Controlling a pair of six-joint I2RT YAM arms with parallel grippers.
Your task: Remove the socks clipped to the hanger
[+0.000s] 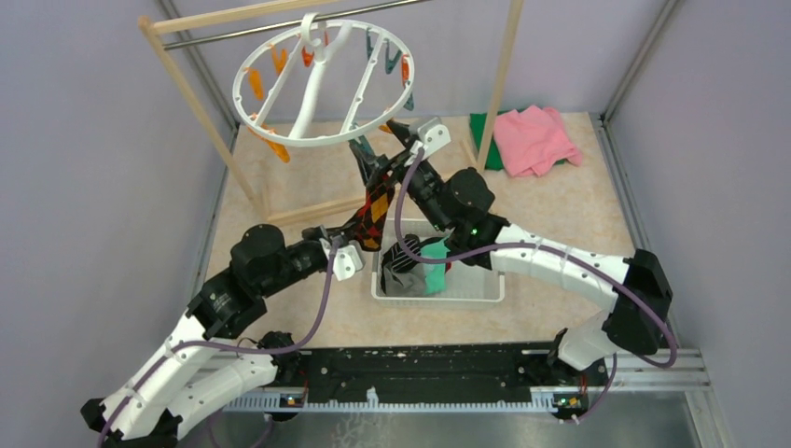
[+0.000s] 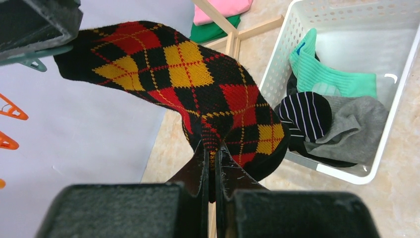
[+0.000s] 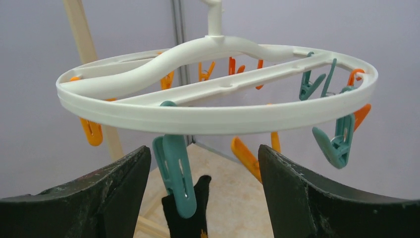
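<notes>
The red-black-orange argyle sock (image 2: 198, 84) hangs stretched from a teal clip (image 3: 176, 173) on the round white hanger (image 3: 213, 116). The white slotted basket (image 2: 346, 15) holds a teal sock (image 2: 332, 79), a striped sock (image 2: 302, 114) and a grey sock (image 2: 356, 124). The left jaws are clenched on the argyle sock's lower part. The right jaws are spread, flanking the clip.

We locate the hanger (image 1: 315, 89) on the rack (image 1: 199, 109) at the table's (image 1: 578, 215) rear left; the clipped sock (image 1: 375, 210) hangs from a clip (image 3: 176, 173) on the hanger's near rim; the left gripper (image 2: 213, 158) pinches its lower end, just left of the basket (image 1: 466, 285); the right gripper (image 3: 203, 198) sits below the rim, jaws apart on either side of that clip; loose socks (image 1: 410, 271) lie in the basket; folded cloths (image 1: 532, 140) lie at the rear right.
</notes>
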